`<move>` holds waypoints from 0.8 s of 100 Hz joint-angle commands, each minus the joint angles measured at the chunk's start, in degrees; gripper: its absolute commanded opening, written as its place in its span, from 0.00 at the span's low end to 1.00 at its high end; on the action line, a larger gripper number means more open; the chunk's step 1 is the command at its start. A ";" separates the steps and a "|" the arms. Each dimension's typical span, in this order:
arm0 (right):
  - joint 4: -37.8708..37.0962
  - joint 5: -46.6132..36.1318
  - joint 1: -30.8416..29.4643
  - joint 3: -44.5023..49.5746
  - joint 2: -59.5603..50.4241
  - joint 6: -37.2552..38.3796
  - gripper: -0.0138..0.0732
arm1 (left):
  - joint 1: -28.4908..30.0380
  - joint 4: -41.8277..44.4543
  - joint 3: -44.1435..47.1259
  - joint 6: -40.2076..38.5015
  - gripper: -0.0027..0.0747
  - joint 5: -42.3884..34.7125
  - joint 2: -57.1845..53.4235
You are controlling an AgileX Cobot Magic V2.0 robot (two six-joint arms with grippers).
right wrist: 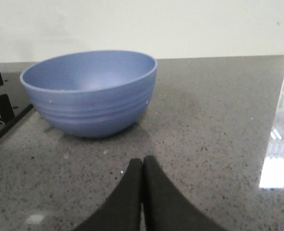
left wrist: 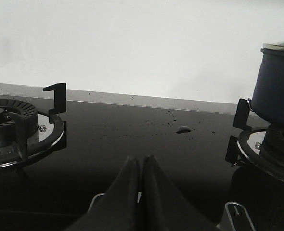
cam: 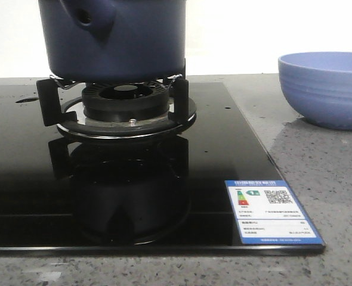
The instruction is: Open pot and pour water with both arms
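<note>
Navy-blue and matte, the pot [cam: 111, 37] sits on the black pan supports of a gas burner [cam: 126, 101] in the front view, its short tubular stub [cam: 92, 18] turned toward the camera and its top cut off by the frame; the burner stands on a glossy black glass hob [cam: 134, 196] whose right edge runs beside grey speckled counter [cam: 319, 179]; an energy label [cam: 271, 211] sits at the hob's near right corner; a periwinkle ribbed bowl [cam: 325, 88] rests on the counter, well apart from the pot; neither arm shows in this view. From the left wrist, the left gripper [left wrist: 141, 166] has its two dark fingers pressed together with nothing between them, hovering over bare glass between a second burner [left wrist: 17, 130] and the pot [left wrist: 276, 91], whose lid rim shows on top. From the right wrist, the right gripper [right wrist: 142, 168] is likewise closed tight and empty, over the counter just short of the bowl [right wrist: 91, 91]; open stone lies beyond and beside it.
</note>
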 commanded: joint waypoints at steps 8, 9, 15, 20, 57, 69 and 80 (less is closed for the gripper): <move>1.57 -9.52 -0.45 1.41 -0.95 -0.12 0.11 | 0.20 -2.59 1.99 -0.44 0.01 -4.08 -1.50; 1.74 -9.69 -0.45 1.41 -0.95 -0.12 0.11 | 0.20 -3.02 1.99 -0.44 0.01 -4.08 -1.50; 4.09 -11.11 -0.45 1.41 -0.95 -0.12 0.11 | 0.20 -7.77 1.99 -0.44 0.01 -4.08 -1.50; 6.57 -11.78 -0.45 1.41 -0.95 -0.12 0.11 | 0.20 -11.70 1.99 -0.44 0.01 -4.17 -1.50; 27.79 -11.85 -0.45 1.11 -0.95 -0.12 0.11 | 0.20 -43.89 1.86 -0.44 0.01 -4.44 -1.50; 27.78 -8.06 -0.45 -1.67 -0.95 -0.23 0.11 | 0.20 -44.23 0.29 -0.44 0.01 -2.47 -1.50; 25.43 -2.27 -0.45 -5.82 -0.27 -1.28 0.11 | 0.20 -39.83 -3.91 0.73 0.01 2.48 -1.26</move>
